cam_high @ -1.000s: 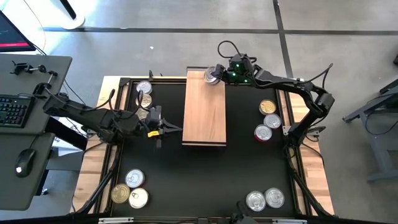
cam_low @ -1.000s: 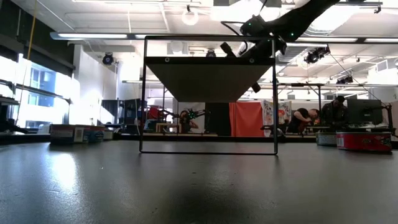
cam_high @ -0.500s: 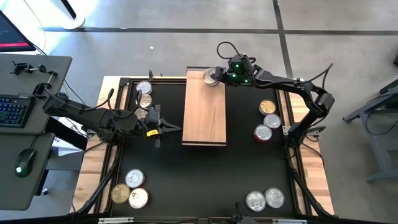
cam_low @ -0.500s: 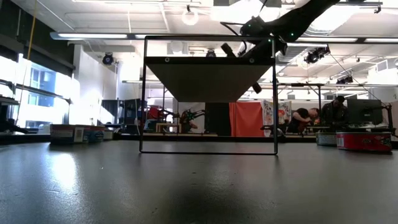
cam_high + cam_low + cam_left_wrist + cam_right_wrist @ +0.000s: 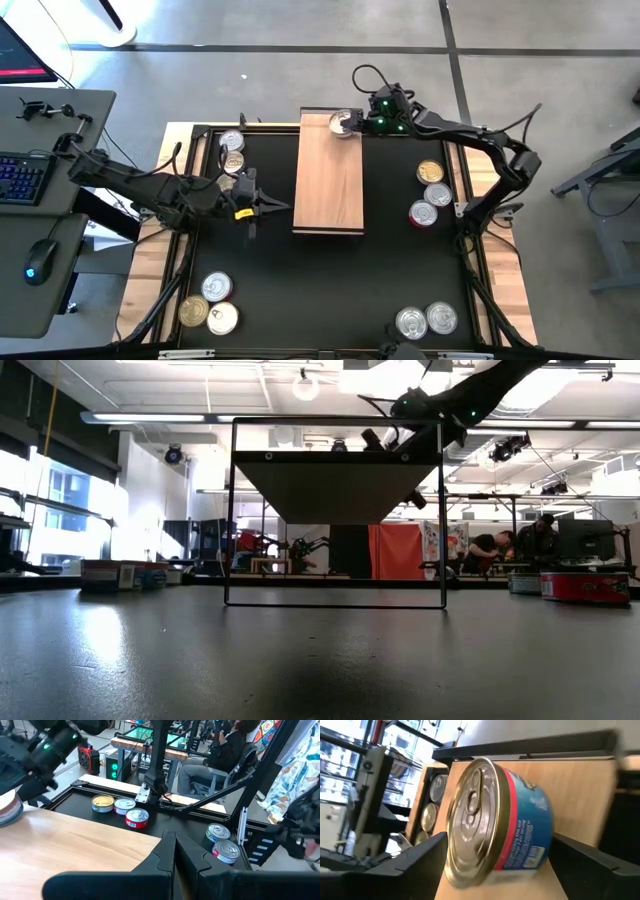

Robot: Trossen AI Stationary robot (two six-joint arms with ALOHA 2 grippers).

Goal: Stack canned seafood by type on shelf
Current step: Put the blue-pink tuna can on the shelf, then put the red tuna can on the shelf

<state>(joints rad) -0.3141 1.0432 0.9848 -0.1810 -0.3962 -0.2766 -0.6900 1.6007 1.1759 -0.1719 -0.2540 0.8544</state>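
The shelf point(image 5: 330, 175) is a light wooden board raised on a black frame point(image 5: 335, 600) in the middle of the table. One tin point(image 5: 342, 123) with a silver pull-tab lid, a red band and a blue label point(image 5: 510, 820) rests on its base at the shelf's far end. My right gripper point(image 5: 352, 122) is open. Its fingers point(image 5: 420, 857) stand on either side of this tin. My left gripper point(image 5: 278, 207) is shut with nothing in it, hovering left of the shelf point(image 5: 75, 845).
More tins lie on the black tabletop: several at the far left point(image 5: 232, 152), three at the near left point(image 5: 210, 303), three at the right point(image 5: 430, 190) and two at the near right point(image 5: 427, 320). A desk with a keyboard point(image 5: 25, 175) stands left of the table.
My right gripper has let go of the tin at the shelf's far end and has rolled a little. The tin stays where it stood on the board.
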